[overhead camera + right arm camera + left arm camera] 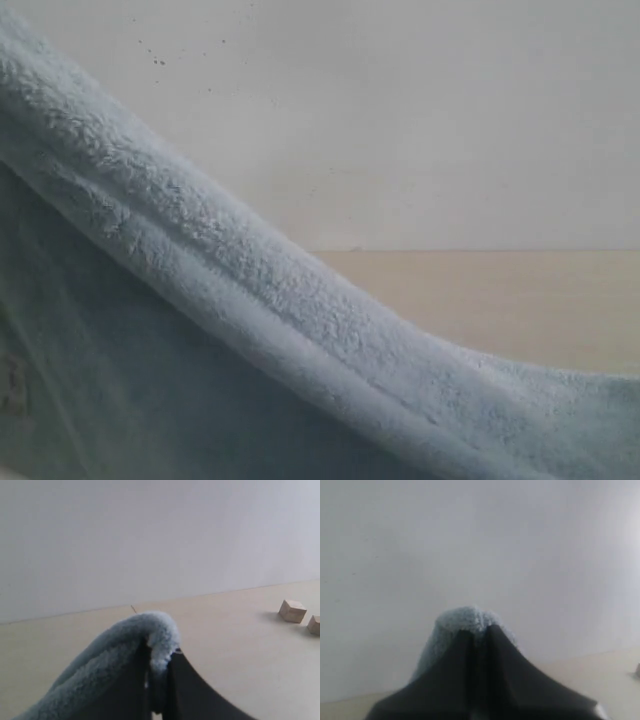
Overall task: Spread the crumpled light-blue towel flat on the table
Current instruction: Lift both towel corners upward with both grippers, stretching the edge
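Note:
The light-blue fluffy towel [230, 290] fills the lower left of the exterior view, hanging close to the camera as a thick fold sloping down to the right, above the beige table [520, 300]. No gripper shows in that view. In the left wrist view my left gripper [479, 632] is shut on a bunched tuft of the towel [462, 620], held up in front of a pale wall. In the right wrist view my right gripper [159, 655] is shut on a towel edge [160, 630] that drapes away over one finger, above the table [240, 650].
Two small wooden blocks [292, 611] lie on the table far from the right gripper. A pale wall [400, 120] rises behind the table. A small dark object [637, 671] shows at the edge of the left wrist view.

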Robot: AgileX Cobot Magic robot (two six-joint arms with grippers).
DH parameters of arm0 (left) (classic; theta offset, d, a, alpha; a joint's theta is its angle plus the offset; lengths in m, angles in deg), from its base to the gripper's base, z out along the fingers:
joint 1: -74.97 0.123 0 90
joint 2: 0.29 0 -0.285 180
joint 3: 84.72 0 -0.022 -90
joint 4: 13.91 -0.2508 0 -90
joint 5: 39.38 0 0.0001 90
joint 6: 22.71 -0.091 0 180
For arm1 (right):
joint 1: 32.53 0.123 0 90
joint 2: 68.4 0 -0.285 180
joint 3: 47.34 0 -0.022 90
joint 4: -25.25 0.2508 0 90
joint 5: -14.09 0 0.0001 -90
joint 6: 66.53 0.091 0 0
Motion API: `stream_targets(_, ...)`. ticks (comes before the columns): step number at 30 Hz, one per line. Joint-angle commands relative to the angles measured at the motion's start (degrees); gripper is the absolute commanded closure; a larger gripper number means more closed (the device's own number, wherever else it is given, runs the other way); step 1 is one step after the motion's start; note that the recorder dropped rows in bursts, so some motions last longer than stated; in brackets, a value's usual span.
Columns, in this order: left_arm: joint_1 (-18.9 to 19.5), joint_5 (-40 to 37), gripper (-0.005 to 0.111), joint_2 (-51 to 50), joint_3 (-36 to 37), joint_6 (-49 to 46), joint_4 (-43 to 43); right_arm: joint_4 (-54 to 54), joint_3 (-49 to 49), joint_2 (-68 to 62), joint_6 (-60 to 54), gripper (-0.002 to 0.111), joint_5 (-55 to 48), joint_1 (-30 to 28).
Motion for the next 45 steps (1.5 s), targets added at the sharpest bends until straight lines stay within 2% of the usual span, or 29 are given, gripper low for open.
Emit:
stream_targets(1,-0.04,1.71,0.103,-5.24,5.30,0.87,0.00,-1.03,-0.56,-2.66,-1.51,0.108,-6.43,4.13)
stream_targets(3,-0.04,5.74,0.103,-6.06,7.36,0.87,0.00,-1.96,-0.95,-2.25,-0.58,0.108,-9.06,5.70)
stream_targets(7,0.77,3.43,0.103,-3.62,11.32,0.87,0.00,-9.04,-2.31,0.85,-1.24,0.108,-13.52,7.27)
stream_targets(10,0.90,3.27,0.103,0.17,12.72,0.63,0.00,-11.35,-6.42,5.07,-5.75,0.108,-19.03,9.28)
stream_targets(13,0.53,4.11,0.103,2.47,12.72,0.63,0.00,-8.92,-12.66,7.98,-8.78,0.108,-19.03,13.91)
stream_targets(16,0.50,5.65,0.103,2.73,12.72,0.63,0.00,-5.81,-13.09,7.98,-8.92,0.108,-19.03,17.06)
stream_targets(17,0.50,3.21,0.103,2.32,12.72,0.63,0.00,-5.67,-11.81,7.14,-8.52,0.108,-19.03,19.19)
stream_targets(20,0.61,0.45,0.103,-2.71,12.72,0.63,0.00,-5.72,-7.46,2.11,-3.06,0.108,-19.03,25.17)
stream_targets(22,1.11,-1.78,0.103,-9.13,12.72,-0.27,0.00,-10.26,-4.49,-3.38,2.33,0.108,-19.03,30.51)
stream_targets(25,4.12,-5.75,0.103,-19.45,12.45,-2.57,0.00,-18.56,-2.25,-11.70,10.78,0.108,-19.03,38.02)
stream_targets(29,8.46,-2.53,0.103,-30.73,10.74,-3.69,0.00,-23.61,-2.25,-21.67,17.43,0.108,-19.03,42.99)
stream_targets(34,11.62,-0.74,0.103,-38.69,8.10,-5.46,0.00,-24.93,-2.25,-34.69,23.78,0.108,-15.24,39.68)
stream_targets(40,11.89,-2.66,0.103,-39.64,6.49,-6.72,0.00,-22.69,-2.25,-42.53,32.85,0.108,6.72,31.65)
stream_targets(45,11.89,-1.41,0.103,-41.25,4.32,-6.98,0.00,-16.86,-3.54,-50.40,31.82,0.108,18.20,23.30)
